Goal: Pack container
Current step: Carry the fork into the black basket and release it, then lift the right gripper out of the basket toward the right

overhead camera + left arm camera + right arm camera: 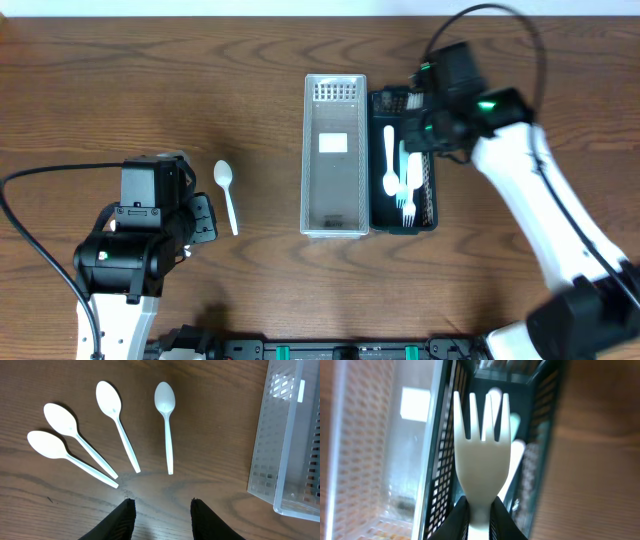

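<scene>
- Dark wooden table (120,80) fills the overhead view. A clear basket (335,92) stands at centre, with a black basket (431,195) touching its 3 o'clock side.
- The clear basket shows only a white label (333,143) on its floor. The black one holds white cutlery (390,165), a spoon and forks lying lengthwise.
- The left arm (135,250) sits at 8 o'clock, with a single spoon (226,195) just at its 3 o'clock. The right arm (520,170) reaches over the black basket's 12 o'clock end.
- Left wrist view: four spoons (165,425) lie fanned on the wood, bowls toward 12 o'clock. The left gripper (162,505) is spread apart around bare wood, and the clear basket is at the 3 o'clock edge.
- Right wrist view: the right gripper (481,515) pinches the handle of a white fork (481,460). Its tines point to 12 o'clock above the black basket, and the clear basket is at 9 o'clock.
</scene>
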Controlling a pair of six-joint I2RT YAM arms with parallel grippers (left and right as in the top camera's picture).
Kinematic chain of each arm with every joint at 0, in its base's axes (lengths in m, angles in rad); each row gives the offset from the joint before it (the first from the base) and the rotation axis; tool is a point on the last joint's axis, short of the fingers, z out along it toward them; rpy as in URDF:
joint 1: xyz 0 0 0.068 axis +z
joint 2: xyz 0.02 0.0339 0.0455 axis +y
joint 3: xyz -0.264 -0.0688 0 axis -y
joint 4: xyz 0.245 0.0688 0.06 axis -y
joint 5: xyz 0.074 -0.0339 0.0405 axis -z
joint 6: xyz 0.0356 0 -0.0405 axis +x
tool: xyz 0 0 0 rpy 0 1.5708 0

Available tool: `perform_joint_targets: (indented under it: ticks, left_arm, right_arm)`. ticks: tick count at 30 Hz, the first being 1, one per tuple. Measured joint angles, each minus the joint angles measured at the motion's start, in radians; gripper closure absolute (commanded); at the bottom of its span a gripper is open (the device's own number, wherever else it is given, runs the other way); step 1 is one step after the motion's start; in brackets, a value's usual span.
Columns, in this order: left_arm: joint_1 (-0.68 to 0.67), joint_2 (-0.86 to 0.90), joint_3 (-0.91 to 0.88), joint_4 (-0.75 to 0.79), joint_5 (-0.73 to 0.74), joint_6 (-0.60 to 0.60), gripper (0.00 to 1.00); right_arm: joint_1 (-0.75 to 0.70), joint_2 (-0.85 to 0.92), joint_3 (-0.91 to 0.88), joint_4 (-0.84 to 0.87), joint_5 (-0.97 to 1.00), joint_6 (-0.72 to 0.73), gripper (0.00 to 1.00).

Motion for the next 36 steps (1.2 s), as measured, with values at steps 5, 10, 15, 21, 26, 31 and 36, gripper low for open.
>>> perform_joint_targets:
  ticks: [5,10,15,21,26,31,36]
  left_arm:
    - [0.000,0.000,0.000,0.000,0.000,0.000,0.61]
    - [0.000,0.000,0.000,-0.002,0.000,0.000,0.61]
    - [0.000,0.000,0.000,-0.004,0.000,0.000,0.61]
    - [0.000,0.000,0.000,-0.010,0.000,0.007,0.32]
    - [0.000,0.000,0.000,-0.012,0.000,0.002,0.18]
    - [0.000,0.000,0.000,-0.012,0.000,0.003,0.02]
    - [0.000,0.004,0.008,-0.021,0.000,-0.003,0.02]
  right_arm:
    - [0.038,0.151,-0.011,0.006,0.002,0.019,0.96]
    - [0.039,0.221,-0.016,0.000,0.006,0.023,0.80]
    - [0.039,0.225,-0.017,0.010,0.006,0.023,0.50]
    - [0.039,0.225,0.034,-0.024,0.016,-0.001,0.47]
    - [0.036,0.188,0.188,-0.085,0.073,-0.022,0.24]
    - [-0.008,0.039,0.300,-0.098,0.126,-0.065,0.06]
    - [-0.193,-0.108,0.334,-0.165,0.145,-0.101,0.01]
